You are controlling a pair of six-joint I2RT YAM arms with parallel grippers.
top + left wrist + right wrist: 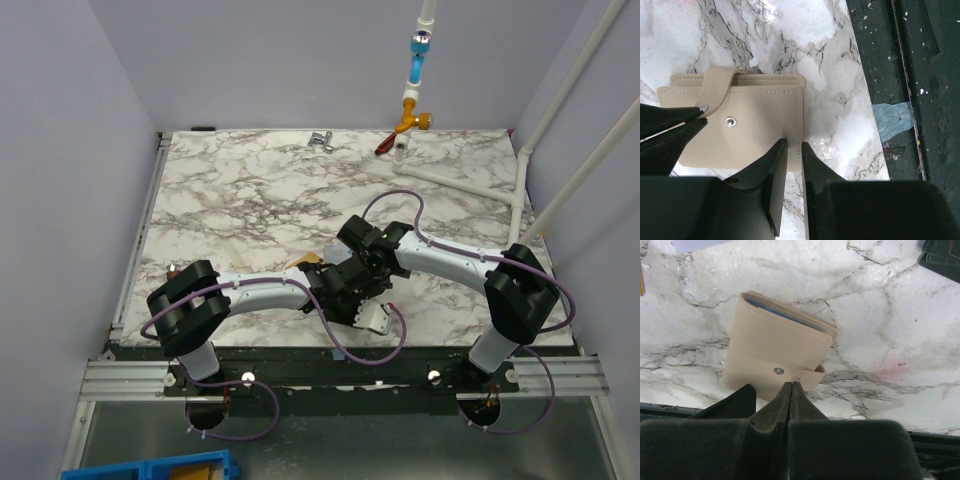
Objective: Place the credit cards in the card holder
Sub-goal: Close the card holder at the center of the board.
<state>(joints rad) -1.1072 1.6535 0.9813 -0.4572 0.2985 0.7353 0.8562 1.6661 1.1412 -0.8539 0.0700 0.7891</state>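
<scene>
The tan card holder lies flat on the marble near the table's front edge, its round snap facing up. In the right wrist view the card holder shows a pale blue card tucked in its open edge. My right gripper is shut on the tip of the closing strap. My left gripper is at the holder's side edge, its jaws nearly together. Loose cards, a pale one and a gold one, lie at the frame edge. In the top view both grippers hide the holder.
The black front rail with a scrap of blue tape runs beside the holder. A dark object lies farther back. At the table's far edge are a metal fitting, an orange valve and white pipes.
</scene>
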